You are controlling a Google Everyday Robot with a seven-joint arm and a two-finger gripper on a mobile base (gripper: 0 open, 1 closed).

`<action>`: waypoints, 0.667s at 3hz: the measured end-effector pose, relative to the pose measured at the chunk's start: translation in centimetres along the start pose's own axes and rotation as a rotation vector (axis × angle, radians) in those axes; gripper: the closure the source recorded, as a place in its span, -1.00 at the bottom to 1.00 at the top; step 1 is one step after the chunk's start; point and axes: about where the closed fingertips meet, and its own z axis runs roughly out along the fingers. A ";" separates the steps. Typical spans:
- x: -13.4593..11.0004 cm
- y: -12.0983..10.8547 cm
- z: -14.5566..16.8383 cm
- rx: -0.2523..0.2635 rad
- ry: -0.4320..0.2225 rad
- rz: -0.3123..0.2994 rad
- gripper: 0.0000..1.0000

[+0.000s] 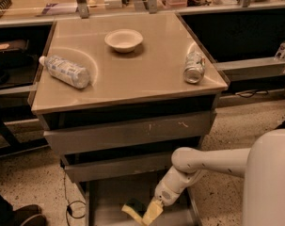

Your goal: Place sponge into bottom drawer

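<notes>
The bottom drawer (109, 199) is pulled out below the two upper drawers, and its grey floor shows. My gripper (149, 215) reaches down into it on the white arm (203, 161) coming from the right. The sponge (134, 206), with a dark green top and a yellow edge, is at the gripper's tip, low over the drawer floor. I cannot tell whether the sponge rests on the floor or is still held.
On the tan cabinet top (132, 74) stand a white bowl (123, 40), a plastic bottle (64, 71) lying at the left and a can (194, 67) lying at the right. A black cable (69, 206) lies left of the drawer. A dark shoe (19, 215) is at the bottom left.
</notes>
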 end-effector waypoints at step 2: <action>0.9 -2.5 2.7 0.003 -0.078 0.066 1.00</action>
